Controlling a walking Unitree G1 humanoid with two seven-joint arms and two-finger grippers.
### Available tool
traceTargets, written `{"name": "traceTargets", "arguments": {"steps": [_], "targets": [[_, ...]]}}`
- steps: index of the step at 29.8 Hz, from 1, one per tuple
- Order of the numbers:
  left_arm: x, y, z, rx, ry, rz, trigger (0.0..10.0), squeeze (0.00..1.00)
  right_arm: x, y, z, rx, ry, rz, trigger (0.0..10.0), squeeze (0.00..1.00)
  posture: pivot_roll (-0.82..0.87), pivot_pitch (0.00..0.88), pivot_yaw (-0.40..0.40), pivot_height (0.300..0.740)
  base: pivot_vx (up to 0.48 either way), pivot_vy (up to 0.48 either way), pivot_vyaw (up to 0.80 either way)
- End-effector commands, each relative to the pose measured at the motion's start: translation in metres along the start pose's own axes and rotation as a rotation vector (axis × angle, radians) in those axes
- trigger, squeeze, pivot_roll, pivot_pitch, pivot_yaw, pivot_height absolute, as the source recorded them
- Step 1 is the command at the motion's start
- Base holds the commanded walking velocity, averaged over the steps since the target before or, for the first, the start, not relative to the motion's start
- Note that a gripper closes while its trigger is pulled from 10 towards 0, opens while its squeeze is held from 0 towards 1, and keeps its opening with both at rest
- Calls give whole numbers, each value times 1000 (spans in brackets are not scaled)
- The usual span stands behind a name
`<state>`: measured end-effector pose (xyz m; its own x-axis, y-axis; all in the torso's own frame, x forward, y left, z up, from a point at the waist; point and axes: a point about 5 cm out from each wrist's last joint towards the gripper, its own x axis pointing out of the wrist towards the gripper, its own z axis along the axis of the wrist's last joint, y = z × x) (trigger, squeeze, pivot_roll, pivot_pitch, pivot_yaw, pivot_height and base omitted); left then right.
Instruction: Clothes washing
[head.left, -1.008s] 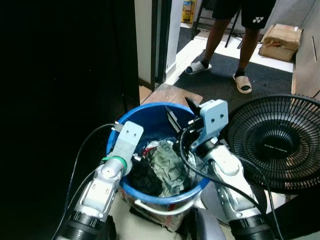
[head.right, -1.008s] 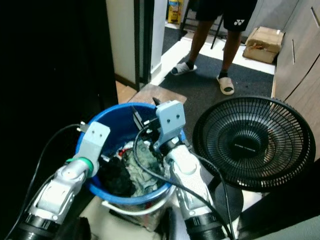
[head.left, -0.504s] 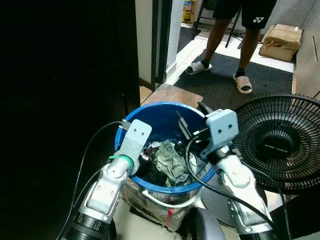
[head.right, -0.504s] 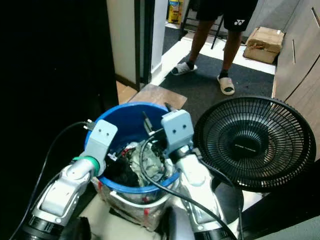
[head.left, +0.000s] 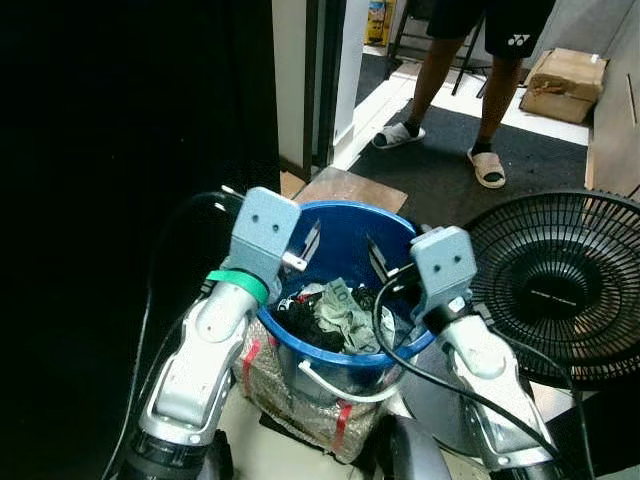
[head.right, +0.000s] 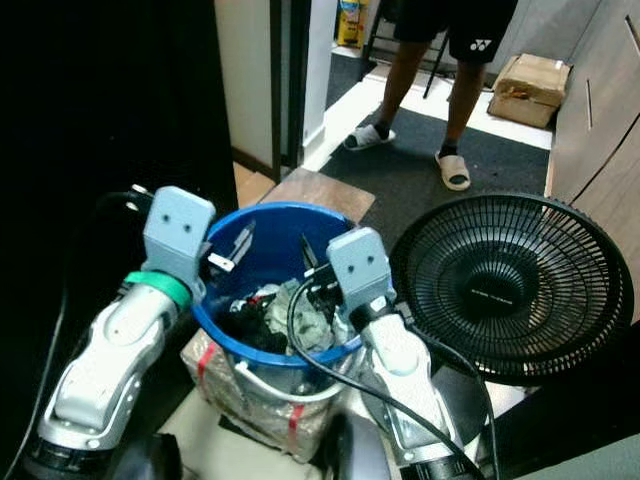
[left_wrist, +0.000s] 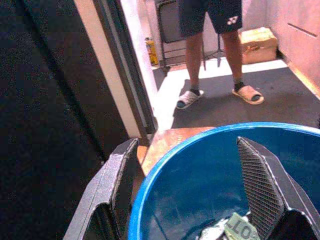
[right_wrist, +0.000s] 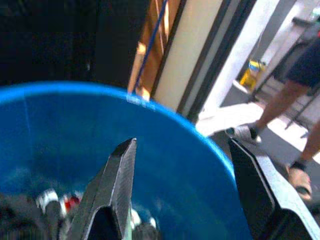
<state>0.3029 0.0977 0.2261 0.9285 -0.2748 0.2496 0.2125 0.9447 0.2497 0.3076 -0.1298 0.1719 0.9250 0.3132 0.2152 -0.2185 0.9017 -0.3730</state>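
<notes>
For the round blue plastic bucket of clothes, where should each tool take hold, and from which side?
Grip the blue plastic bucket by its thin upright rim, coming down from above. The open left tool straddles the rim on its side. The open right tool could probably pinch the opposite rim likewise; the white handle hangs low in front, harder to reach.

A lived-in home. A blue laundry bucket (head.left: 340, 285) of crumpled clothes sits on a bubble-wrapped parcel, a black floor fan (head.left: 555, 285) at 3 o'clock. At 12 o'clock a doorway opens onto a dark mat (head.left: 450, 165), a person in slippers (head.left: 487, 166) and a cardboard box (head.left: 565, 83).
</notes>
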Motion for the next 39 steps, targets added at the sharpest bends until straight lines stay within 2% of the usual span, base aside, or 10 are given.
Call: {"name": "traceTargets", "arguments": {"steps": [1,6,12,18,25,27,28,32,33,39], "targets": [[-4,3,-1,-1,-1,23,10000,0,-2,-2,-11,-22,60,-19,10000,0,86,80,3,555,0,0,0],[-2,11,-13,-57,65,99,10000,0,1,-24,-37,-127,211,-98,10000,0,88,78,-4,555,0,0,0],[-1,24,-21,-46,92,161,10000,0,-9,-29,-54,-170,291,-43,10000,0,86,85,-7,555,0,0,0],[0,33,-23,-40,101,186,10000,0,-13,-29,-58,-152,281,4,10000,0,80,88,-1,555,0,0,0],[5,37,-23,-36,111,197,10000,0,16,7,-59,-79,226,157,10000,0,92,96,2,555,0,0,0],[5,37,-23,-36,111,197,10000,0,16,7,-59,-79,226,157,10000,0,92,96,2,555,0,0,0],[4,38,-23,-31,112,202,10000,0,20,20,-59,-43,223,206,10000,0,107,98,-7,555,0,0,0],[3,40,-23,-24,116,210,10000,0,22,33,-58,-11,220,256,10000,0,117,101,-13,555,0,0,0],[-2,43,-26,-9,132,232,10000,0,20,60,-54,78,191,383,10000,0,138,107,-26,555,0,0,0],[-4,45,-28,-7,142,241,10000,0,17,71,-49,164,157,467,10000,0,136,107,-25,555,0,0,0]]}}
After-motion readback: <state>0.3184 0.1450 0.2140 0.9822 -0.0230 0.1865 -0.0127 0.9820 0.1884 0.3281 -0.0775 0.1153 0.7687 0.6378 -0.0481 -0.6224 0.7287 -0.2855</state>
